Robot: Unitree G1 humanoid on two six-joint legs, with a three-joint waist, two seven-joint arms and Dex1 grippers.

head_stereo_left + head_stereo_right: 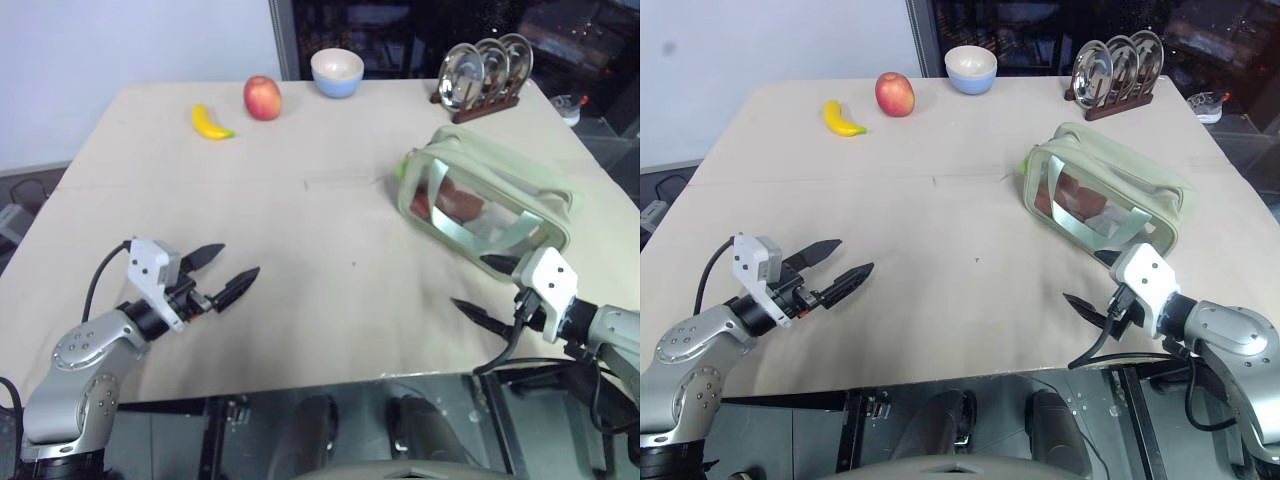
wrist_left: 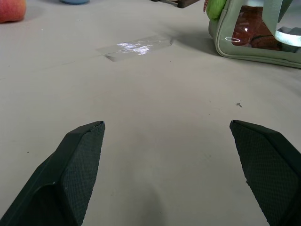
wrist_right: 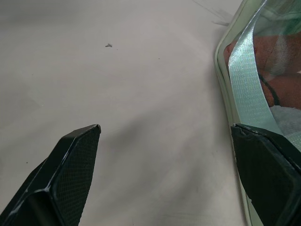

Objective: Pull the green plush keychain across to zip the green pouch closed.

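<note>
The green pouch (image 1: 497, 172) lies on its side on the right part of the table, its clear window and pale straps facing me, with red contents behind the window. The green plush keychain (image 1: 401, 166) is a small lime blob at the pouch's left end, also seen in the left wrist view (image 2: 215, 8). My right gripper (image 1: 475, 285) is open and empty just in front of the pouch's near edge (image 3: 225, 80). My left gripper (image 1: 238, 260) is open and empty over bare table at the left, pointing towards the pouch.
At the back of the table (image 1: 330, 300) lie a banana (image 1: 212, 122), a red apple (image 1: 262, 97), a pale bowl (image 1: 337, 71) and a wooden rack of metal plates (image 1: 485, 72). A strip of clear tape (image 2: 134, 47) lies flat mid-table. The table's front edge runs just below both grippers.
</note>
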